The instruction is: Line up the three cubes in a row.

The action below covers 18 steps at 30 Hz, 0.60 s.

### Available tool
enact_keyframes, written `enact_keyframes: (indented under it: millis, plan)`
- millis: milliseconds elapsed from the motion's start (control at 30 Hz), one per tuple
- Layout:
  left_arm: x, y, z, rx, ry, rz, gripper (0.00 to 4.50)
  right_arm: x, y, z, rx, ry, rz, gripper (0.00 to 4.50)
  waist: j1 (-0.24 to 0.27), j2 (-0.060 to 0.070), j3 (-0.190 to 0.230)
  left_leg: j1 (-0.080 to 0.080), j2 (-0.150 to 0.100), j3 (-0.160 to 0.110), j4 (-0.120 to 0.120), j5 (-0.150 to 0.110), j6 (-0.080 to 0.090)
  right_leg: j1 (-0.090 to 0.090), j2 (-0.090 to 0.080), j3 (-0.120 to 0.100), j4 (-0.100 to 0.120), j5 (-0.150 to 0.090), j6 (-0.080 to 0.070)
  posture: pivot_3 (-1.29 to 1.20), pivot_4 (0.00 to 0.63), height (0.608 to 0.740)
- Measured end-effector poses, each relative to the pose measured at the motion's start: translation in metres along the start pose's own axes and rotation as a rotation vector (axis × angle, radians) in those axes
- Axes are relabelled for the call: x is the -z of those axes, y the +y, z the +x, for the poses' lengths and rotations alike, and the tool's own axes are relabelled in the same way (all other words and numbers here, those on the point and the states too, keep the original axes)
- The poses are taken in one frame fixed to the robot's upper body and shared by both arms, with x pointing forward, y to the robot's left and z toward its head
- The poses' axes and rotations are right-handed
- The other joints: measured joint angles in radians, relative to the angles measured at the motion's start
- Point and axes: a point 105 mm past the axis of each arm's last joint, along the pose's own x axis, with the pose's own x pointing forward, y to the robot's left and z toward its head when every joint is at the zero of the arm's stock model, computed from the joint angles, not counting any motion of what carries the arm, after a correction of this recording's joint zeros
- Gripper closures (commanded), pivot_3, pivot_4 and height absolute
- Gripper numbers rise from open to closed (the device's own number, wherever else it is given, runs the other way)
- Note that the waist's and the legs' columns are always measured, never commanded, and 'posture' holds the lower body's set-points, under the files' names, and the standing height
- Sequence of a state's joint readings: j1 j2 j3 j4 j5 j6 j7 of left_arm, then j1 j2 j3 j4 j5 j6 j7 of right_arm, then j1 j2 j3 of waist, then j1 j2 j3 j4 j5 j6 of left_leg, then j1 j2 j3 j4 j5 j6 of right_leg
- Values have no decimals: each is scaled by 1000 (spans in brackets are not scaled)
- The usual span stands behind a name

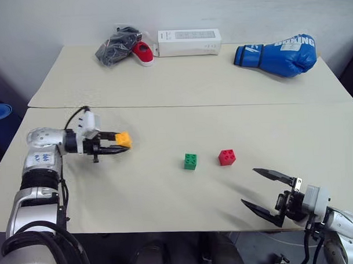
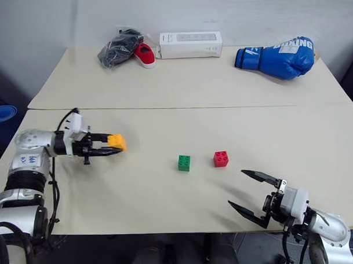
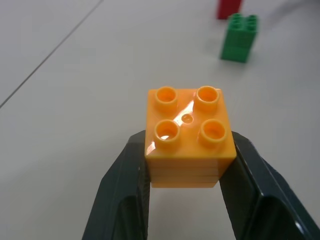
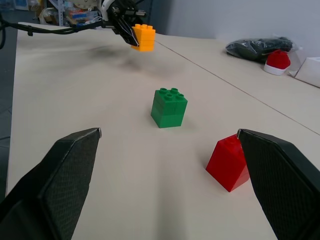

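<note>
On the surface: a pale surface (image 1: pixel 167 184) carries two plastic studded toy blocks; a third is held above it.
Orange-yellow block: the orange-yellow block (image 1: pixel 124 139) sits between the two black fingers of the left end effector (image 1: pixel 120 144), gripped on opposite side walls, studs up, lifted off the surface, well to the left of the other two.
Green block: the green block (image 1: pixel 190 161) stands upright near the middle of the surface.
Red block: the red block (image 1: pixel 226 157) stands just to the right of the green one, a small gap between them.
Right end effector: the right end effector (image 1: pixel 268 189) has its fingers spread wide and holds nothing; it hovers near the front edge, right of the red block.
Handling, as a judgement: hard, glossy, light plastic; rigid and not fragile, but smooth enough to slip or twist.
Where to grip: flat opposite side walls, below the studs, as the left fingers do now.
Background: boxing glove (image 1: pixel 278 56), white box (image 1: pixel 189 42), red shoe (image 1: pixel 142 52).
</note>
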<state>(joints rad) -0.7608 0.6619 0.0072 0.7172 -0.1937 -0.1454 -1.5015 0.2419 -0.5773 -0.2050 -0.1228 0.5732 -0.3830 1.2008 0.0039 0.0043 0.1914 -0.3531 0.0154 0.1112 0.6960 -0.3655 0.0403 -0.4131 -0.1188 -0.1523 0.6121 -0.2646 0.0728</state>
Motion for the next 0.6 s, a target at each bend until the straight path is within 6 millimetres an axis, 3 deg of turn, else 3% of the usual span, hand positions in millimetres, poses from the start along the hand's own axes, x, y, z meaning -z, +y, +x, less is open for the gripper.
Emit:
enact_keyframes:
  millis: [167, 600]
  plan:
    - [1, -16, 35, 126, -4, 7, 3002, 2, -1, -3, -31, 34, 47, 0, -2, 0, 0, 0, 1, 0, 1, 0, 0, 0, 1, 0, 0, 0, 0, 0, 150, 740]
    - [22, -27, 49, 199, 66, 31, 3002, -8, 0, 4, -36, 28, 56, 0, 6, 0, 0, -1, 1, 0, 2, 0, 0, 0, 0, -1, 0, 0, 0, 0, 150, 740]
